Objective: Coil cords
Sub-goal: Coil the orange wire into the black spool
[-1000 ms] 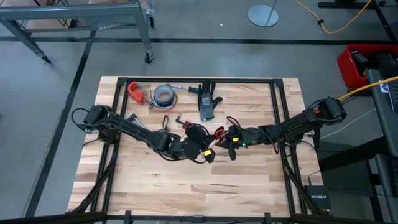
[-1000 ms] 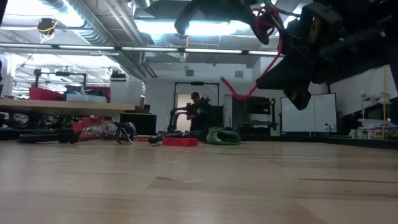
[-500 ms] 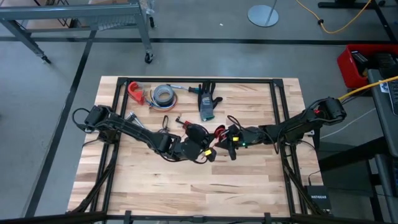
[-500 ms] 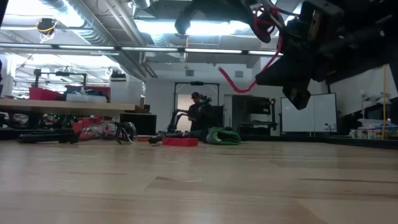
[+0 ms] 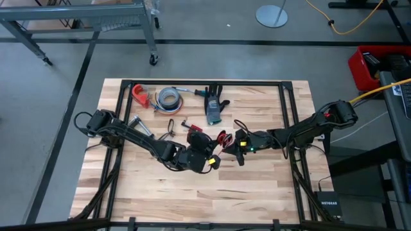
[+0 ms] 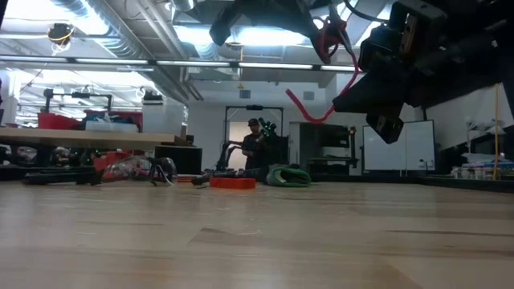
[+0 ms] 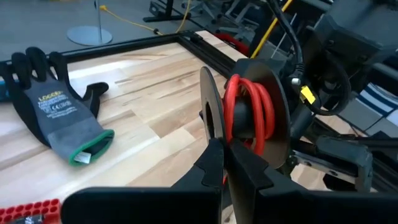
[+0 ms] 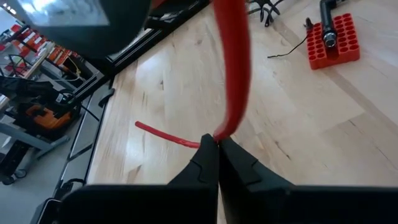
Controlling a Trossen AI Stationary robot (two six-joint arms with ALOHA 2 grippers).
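A black spool point(image 7: 249, 112) wound with red cord point(image 7: 247, 109) hangs in the air over the table's middle. It shows in the high view point(image 5: 196, 139) and at the top of the low view point(image 6: 321, 36). My left gripper point(image 7: 225, 152) is shut on the spool. My right gripper point(image 8: 216, 142), just to the spool's right in the high view point(image 5: 232, 142), is shut on the red cord point(image 8: 233, 68) where it leaves the spool. A slack length of cord point(image 6: 309, 108) hangs between them. My left gripper pinches the rim of the spool's near flange point(image 7: 210, 127) between its two fingers. The spool is lifted clear of the table, its flanges on edge. My right gripper pinches the single red cord point(image 8: 219, 132) between its fingertips, clear of the table. One way the cord runs to the spool. Its free end point(image 8: 161, 132) trails out sideways past the fingers.
A black-and-grey glove point(image 5: 214, 106), a grey tape roll point(image 5: 169, 97) and a red clamp point(image 5: 139, 94) lie along the far side. A small red block with holes point(image 8: 333, 37) lies left of the spool. Black frame rails point(image 5: 289, 109) border the table.
My left gripper has stayed nearly in place with the spool, which has turned somewhat. The slack red cord between spool and right gripper has swung and changed its bend. My right gripper has stayed in place, shut on the cord.
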